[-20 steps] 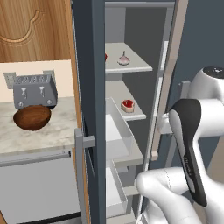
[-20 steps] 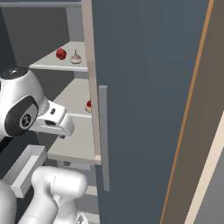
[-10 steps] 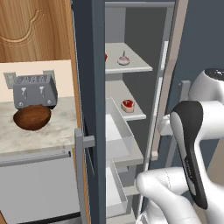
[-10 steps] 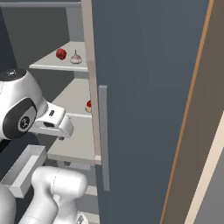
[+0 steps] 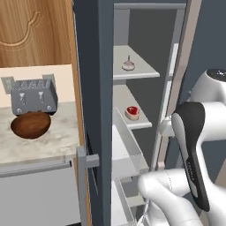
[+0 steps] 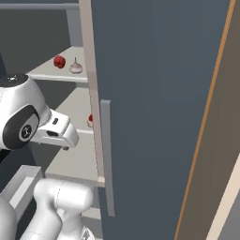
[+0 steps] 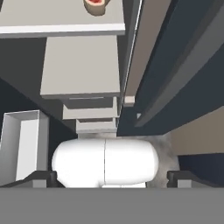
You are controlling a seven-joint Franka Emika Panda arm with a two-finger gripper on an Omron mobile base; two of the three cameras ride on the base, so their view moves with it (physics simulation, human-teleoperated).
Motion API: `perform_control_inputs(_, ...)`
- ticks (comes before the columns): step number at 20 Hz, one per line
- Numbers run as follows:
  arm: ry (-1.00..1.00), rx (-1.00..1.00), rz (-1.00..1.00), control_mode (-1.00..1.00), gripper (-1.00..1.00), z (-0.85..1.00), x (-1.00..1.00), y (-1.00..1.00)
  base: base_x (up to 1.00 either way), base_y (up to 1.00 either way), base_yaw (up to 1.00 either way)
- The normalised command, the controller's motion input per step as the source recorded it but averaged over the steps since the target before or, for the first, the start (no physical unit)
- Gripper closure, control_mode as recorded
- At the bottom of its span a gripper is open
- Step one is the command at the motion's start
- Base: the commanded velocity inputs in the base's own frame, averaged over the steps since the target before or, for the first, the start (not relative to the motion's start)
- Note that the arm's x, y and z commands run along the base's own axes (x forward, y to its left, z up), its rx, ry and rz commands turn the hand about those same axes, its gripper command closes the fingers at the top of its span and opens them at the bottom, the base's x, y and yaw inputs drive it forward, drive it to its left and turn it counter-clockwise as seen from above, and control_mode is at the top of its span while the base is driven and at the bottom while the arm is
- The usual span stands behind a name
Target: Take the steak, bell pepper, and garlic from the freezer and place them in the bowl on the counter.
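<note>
Hand view shows my end effector (image 7: 111, 177) spread wide and empty, aimed down the freezer (image 5: 99, 88). The steak (image 5: 132, 112) lies on the freezer's middle shelf; garlic (image 6: 75, 68) and pepper (image 6: 59, 61) sit above it. The bowl (image 5: 30, 124) waits on the counter (image 5: 31, 145), left of the freezer.

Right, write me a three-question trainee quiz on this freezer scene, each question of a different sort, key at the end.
1. True or false: the steak lies on a lower freezer shelf than the garlic.
2. What sits directly beside the garlic on its shelf? A) the bell pepper B) a toaster C) a bowl
3. Fill in: the bowl on the counter is ____ (empty/full).

Key: 1 true; 2 A; 3 empty.
</note>
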Motion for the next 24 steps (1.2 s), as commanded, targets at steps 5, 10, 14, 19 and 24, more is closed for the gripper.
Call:
perform_control_inputs(5, 0.00, 0.00, 0.00, 1.00, -1.00, 0.00, 0.00, 0.00, 0.46, 0.00, 0.00)
perform_control_inputs(10, 0.00, 0.00, 0.00, 1.00, -1.00, 0.00, 0.00, 0.00, 0.33, 0.00, 0.00)
perform_control_inputs(14, 0.00, 0.00, 0.00, 1.00, -1.00, 0.00, 0.00, 0.00, 0.24, 0.10, 0.00)
perform_control_inputs(19, 0.00, 0.00, 0.00, 1.00, -1.00, 0.00, 0.00, 0.00, 0.15, 0.32, 0.00)
perform_control_inputs(24, 0.00, 0.00, 0.00, 1.00, -1.00, 0.00, 0.00, 0.00, 0.08, 0.42, 0.00)
